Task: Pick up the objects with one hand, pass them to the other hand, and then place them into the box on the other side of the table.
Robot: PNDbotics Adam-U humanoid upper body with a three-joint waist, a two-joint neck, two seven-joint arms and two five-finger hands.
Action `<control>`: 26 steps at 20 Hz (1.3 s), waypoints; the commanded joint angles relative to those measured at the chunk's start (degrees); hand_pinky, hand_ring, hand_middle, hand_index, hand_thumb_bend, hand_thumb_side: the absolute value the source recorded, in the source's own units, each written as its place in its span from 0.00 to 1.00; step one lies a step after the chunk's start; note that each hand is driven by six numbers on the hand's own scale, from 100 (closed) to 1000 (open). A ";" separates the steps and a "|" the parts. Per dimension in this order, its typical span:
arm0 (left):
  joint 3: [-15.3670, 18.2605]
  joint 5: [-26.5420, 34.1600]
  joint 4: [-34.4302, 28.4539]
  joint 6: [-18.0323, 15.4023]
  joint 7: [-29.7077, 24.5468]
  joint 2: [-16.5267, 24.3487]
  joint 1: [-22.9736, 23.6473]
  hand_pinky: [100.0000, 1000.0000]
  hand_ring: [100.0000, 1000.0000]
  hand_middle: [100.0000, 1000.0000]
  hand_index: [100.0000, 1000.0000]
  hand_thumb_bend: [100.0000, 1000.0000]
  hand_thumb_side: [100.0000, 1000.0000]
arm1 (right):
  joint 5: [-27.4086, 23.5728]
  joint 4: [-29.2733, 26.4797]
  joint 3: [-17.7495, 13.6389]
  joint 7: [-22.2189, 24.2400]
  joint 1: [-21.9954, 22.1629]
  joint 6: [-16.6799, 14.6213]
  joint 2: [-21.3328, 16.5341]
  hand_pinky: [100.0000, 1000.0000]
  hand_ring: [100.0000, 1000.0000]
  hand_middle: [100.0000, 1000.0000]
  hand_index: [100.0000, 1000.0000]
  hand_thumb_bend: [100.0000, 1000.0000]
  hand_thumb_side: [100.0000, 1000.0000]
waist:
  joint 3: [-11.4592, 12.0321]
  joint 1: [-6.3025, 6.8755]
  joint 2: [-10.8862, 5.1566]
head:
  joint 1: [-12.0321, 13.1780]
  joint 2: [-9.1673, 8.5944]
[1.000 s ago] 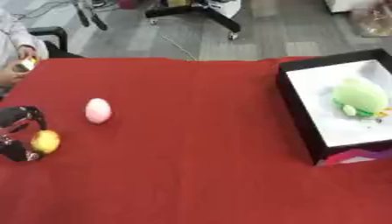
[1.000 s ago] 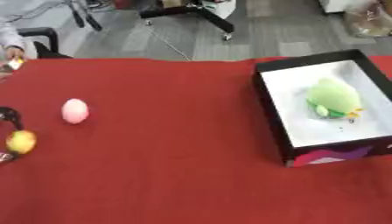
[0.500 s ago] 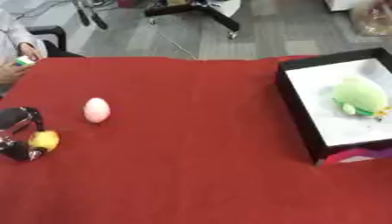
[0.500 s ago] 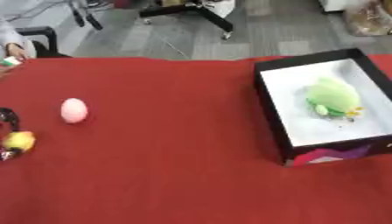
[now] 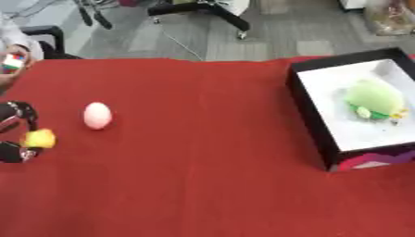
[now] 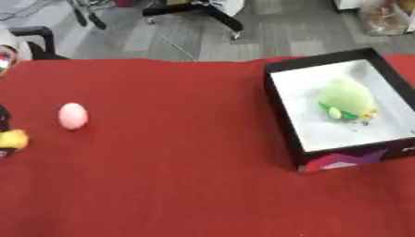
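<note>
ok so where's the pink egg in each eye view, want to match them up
Left eye view: the pink egg lies on the red cloth at mid-left, up and to the right of the left hand.
Right eye view: the egg sits nearer the left edge.
Shared landmark: the black box at the right, holding a green plush.

table cover (image 5: 203, 176): matt red cloth | green toy (image 5: 374, 98): soft plush | pink egg (image 5: 97, 115): smooth

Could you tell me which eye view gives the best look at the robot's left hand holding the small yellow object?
The left eye view: the left hand shows at the left edge, its black fingers curled round the yellow object. The right eye view cuts the hand off at the frame edge, showing little more than the yellow object and a sliver of black.
</note>
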 commanded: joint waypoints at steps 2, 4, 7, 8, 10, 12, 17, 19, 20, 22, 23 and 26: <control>1.52 3.02 -5.85 -1.07 0.75 3.54 0.04 0.79 0.75 0.66 0.47 0.16 0.00 | -0.68 -1.36 -0.50 -0.09 -0.56 -0.12 -2.14 0.90 0.98 0.96 0.88 0.30 0.08 | 0.20 -0.02 -2.21 | -1.28 0.24; 1.47 4.87 -8.75 -1.01 -0.26 2.87 1.00 0.84 0.74 0.64 0.47 0.09 0.00 | -0.93 -1.61 -0.32 -0.04 -0.73 -0.11 -2.07 0.90 0.98 0.96 0.88 0.30 0.08 | 0.25 -0.03 -2.41 | -1.59 0.20; 0.83 7.82 -12.54 -0.27 -2.37 1.46 1.64 0.87 0.73 0.62 0.46 0.07 0.05 | -1.19 -2.02 0.28 0.39 -1.44 0.01 -1.54 0.90 0.98 0.96 0.88 0.31 0.09 | 0.18 -0.03 -2.63 | -2.16 0.00; 0.57 8.82 -13.59 -0.03 -2.84 1.12 1.70 0.88 0.72 0.62 0.46 0.03 0.05 | -1.26 -2.17 0.51 0.57 -1.80 0.06 -1.28 0.90 0.98 0.96 0.88 0.29 0.08 | 0.15 -0.03 -2.69 | -2.35 -0.03; -0.07 10.87 -15.35 0.30 -3.51 0.19 1.59 0.90 0.71 0.61 0.46 0.00 0.07 | -1.28 -2.52 1.22 1.07 -2.89 0.13 -0.54 0.90 0.98 0.96 0.88 0.30 0.08 | 0.07 -0.03 -2.81 | -2.67 -0.14; -0.81 12.87 -16.67 0.32 -3.88 -0.82 1.33 0.91 0.71 0.60 0.46 0.00 0.10 | -1.05 -2.80 2.15 1.80 -4.22 0.21 0.53 0.90 0.98 0.96 0.89 0.30 0.08 | -0.04 -0.02 -2.94 | -2.93 -0.19; -3.45 17.61 -18.78 -0.64 -5.33 -4.46 -0.47 0.95 0.69 0.58 0.45 0.00 0.16 | 0.10 -3.00 5.10 5.03 -8.29 0.38 4.77 0.90 0.98 0.97 0.89 0.29 0.08 | 0.04 -0.08 -3.41 | -4.51 -0.37; -4.35 19.59 -19.11 -0.81 -6.27 -5.88 -1.32 0.97 0.69 0.58 0.45 0.00 0.18 | 0.47 -2.75 5.82 6.11 -9.73 0.56 6.38 0.90 0.98 0.97 0.90 0.29 0.08 | 0.12 -0.17 -3.58 | -5.23 -0.45; -4.80 20.61 -19.23 -0.85 -6.81 -6.65 -1.76 0.97 0.69 0.57 0.45 0.00 0.19 | 0.67 -2.63 6.18 6.60 -10.40 0.56 7.13 0.90 0.98 0.97 0.90 0.29 0.08 | 0.15 -0.24 -3.66 | -5.65 -0.48; -5.54 22.65 -19.40 -0.80 -7.79 -7.91 -2.52 0.98 0.68 0.57 0.45 0.00 0.21 | 1.13 -2.39 6.87 7.51 -11.53 0.47 8.57 0.90 0.98 0.98 0.90 0.30 0.07 | 0.15 -0.39 -3.80 | -6.31 -0.51; -5.89 23.65 -19.47 -0.78 -8.20 -8.56 -2.89 0.99 0.68 0.56 0.45 0.00 0.22 | 1.41 -2.25 7.29 8.04 -12.03 0.40 9.37 0.90 0.98 0.98 0.90 0.30 0.07 | 0.13 -0.46 -3.87 | -6.57 -0.51; -6.74 26.64 -19.76 -0.88 -9.02 -9.97 -3.77 0.99 0.67 0.56 0.45 0.00 0.23 | 2.57 -1.92 8.44 9.80 -12.98 0.11 11.59 0.90 0.99 0.98 0.90 0.31 0.07 | 0.14 -0.55 -4.00 | -7.12 -0.54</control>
